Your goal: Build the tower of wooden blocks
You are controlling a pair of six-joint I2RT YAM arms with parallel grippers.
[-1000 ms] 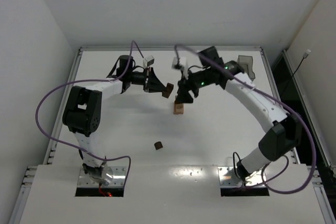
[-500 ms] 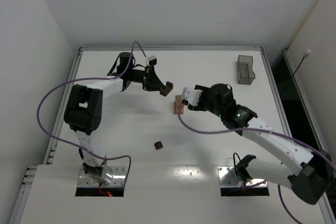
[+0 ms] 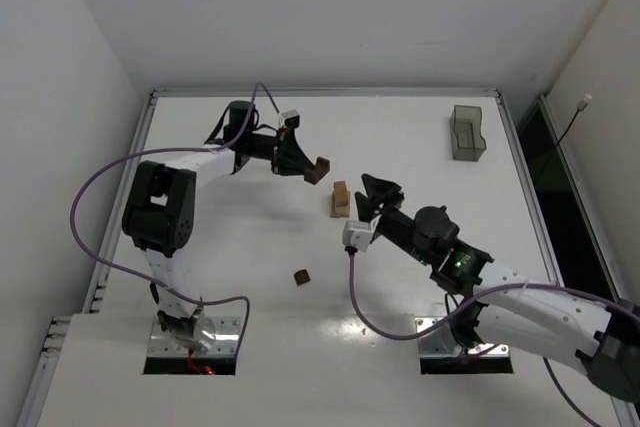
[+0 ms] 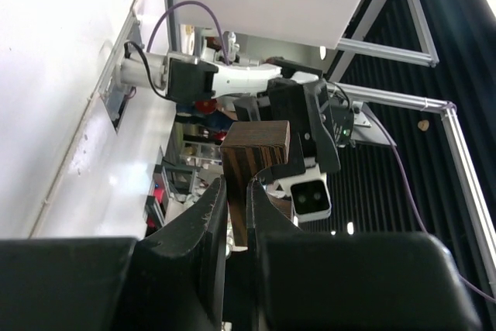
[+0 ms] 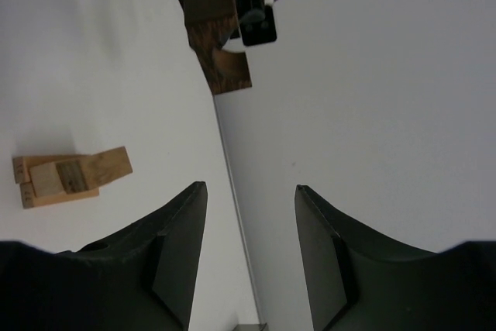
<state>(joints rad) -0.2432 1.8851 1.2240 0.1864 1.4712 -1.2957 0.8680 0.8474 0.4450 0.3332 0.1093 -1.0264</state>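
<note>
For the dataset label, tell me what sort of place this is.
Probably a robotics lab test cell: a white table boxed by plain white walls, a robot's left hand gripping a dark wood block, aluminium framing beyond.

Robotics lab: white table (image 3: 250, 247) boxed in by plain white panels (image 3: 300, 17); left arm (image 3: 165, 207) and right arm (image 3: 530, 297) bolted at its near edge; purple cables (image 3: 71, 217) trailing from both; aluminium framing (image 4: 387, 55) and a dark room beyond, seen from the left wrist.
</note>
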